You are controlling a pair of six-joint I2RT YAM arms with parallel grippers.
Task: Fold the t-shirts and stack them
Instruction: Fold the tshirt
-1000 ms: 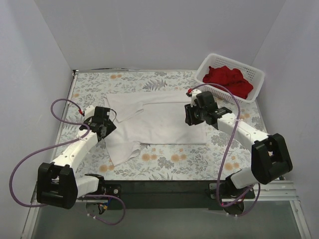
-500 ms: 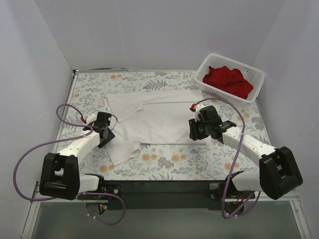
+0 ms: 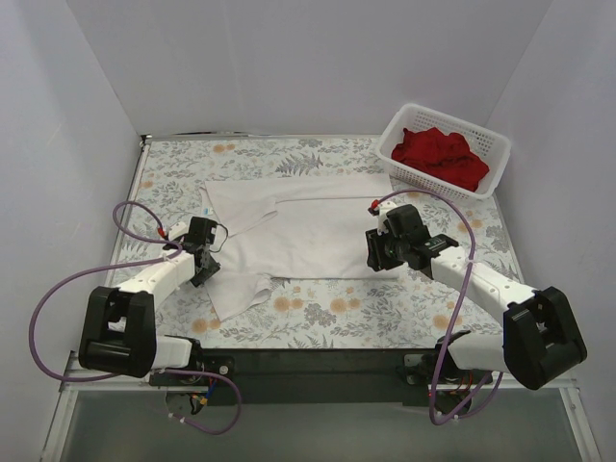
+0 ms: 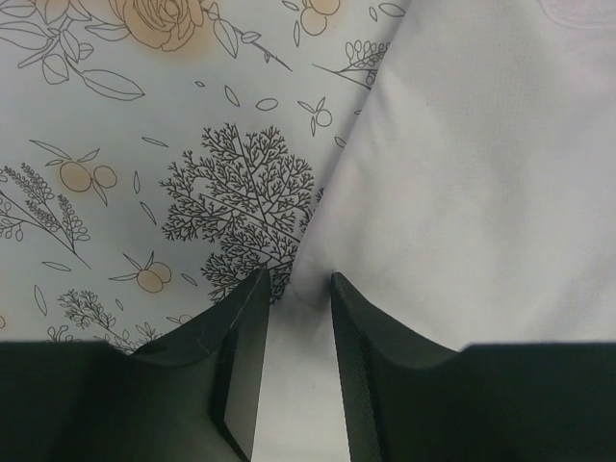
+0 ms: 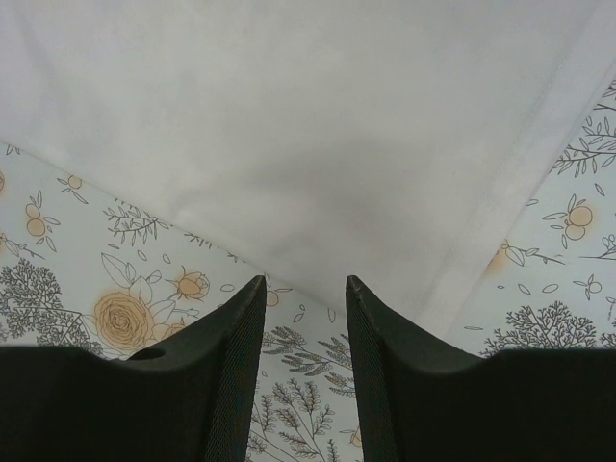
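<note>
A white t-shirt [image 3: 308,231] lies spread flat on the floral tablecloth, one sleeve trailing toward the front left. Several red t-shirts [image 3: 438,154] are heaped in the white basket [image 3: 486,133] at the back right. My left gripper [image 3: 205,262] is low at the shirt's left edge. In the left wrist view its narrowly open jaws [image 4: 298,279] straddle that edge of the white fabric [image 4: 481,173]. My right gripper [image 3: 377,254] is at the shirt's front right hem. In the right wrist view it [image 5: 305,281] is open over the tablecloth, just short of the hem [image 5: 289,115].
The floral tablecloth [image 3: 327,303] covers the table. White walls close in the left, back and right sides. Purple cables loop from both arms [image 3: 58,298]. The arm bases stand on the black rail at the near edge.
My right gripper has drawn back from over the shirt's right middle to its front right hem. My left gripper has come down and settled at the shirt's left edge.
</note>
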